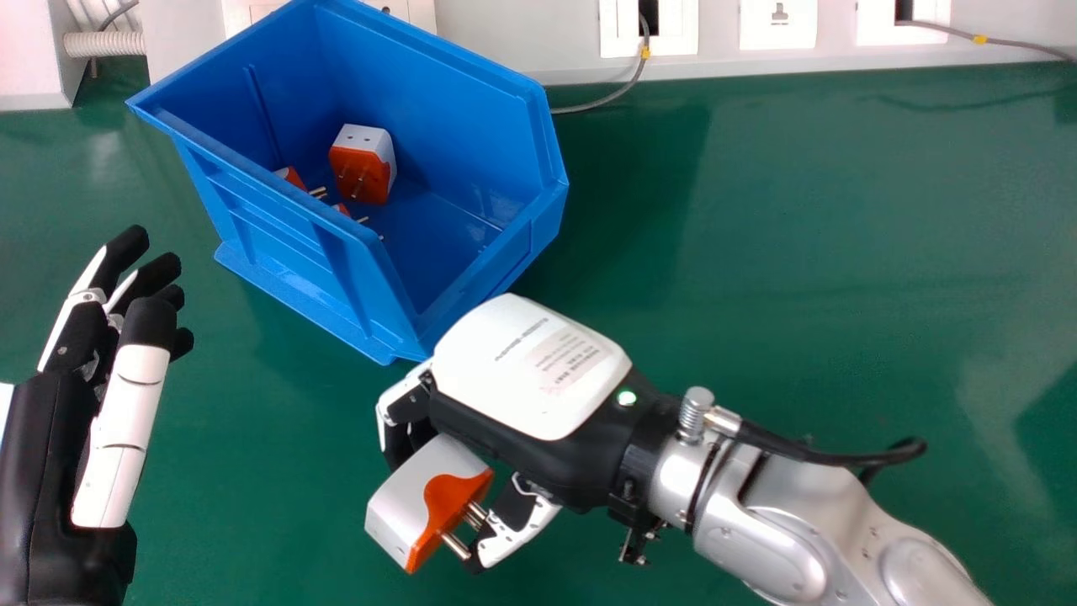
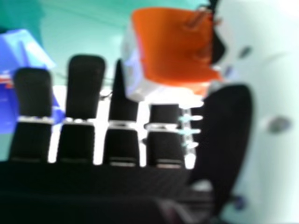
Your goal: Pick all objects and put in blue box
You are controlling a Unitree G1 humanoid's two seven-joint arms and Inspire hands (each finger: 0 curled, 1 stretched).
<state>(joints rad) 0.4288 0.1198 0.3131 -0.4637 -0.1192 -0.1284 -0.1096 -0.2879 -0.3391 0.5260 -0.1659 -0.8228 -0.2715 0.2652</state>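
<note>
Orange-and-white plastic plug adapter with metal pins (image 1: 431, 503): clamped between thumb and fingers of the right robot hand (image 1: 532, 367), over the green tabletop (image 1: 799, 286), outside the open blue plastic box (image 1: 282, 252), on its near side. Probably at the carrying step, with similar adapters (image 1: 363, 163) already inside. Next, lift clear of the rim, swing forward over the opening, then release. At the head view's left, idle, fingers loosely extended: left robot hand (image 1: 126, 421).

Left hand (image 1: 50, 454): head view, 9 o'clock, fingers relaxed toward 1 o'clock. Right hand (image 1: 530, 366): 6 o'clock, back upward, fingers curled, thumb opposed; silver forearm (image 1: 799, 522) at 4 o'clock
</note>
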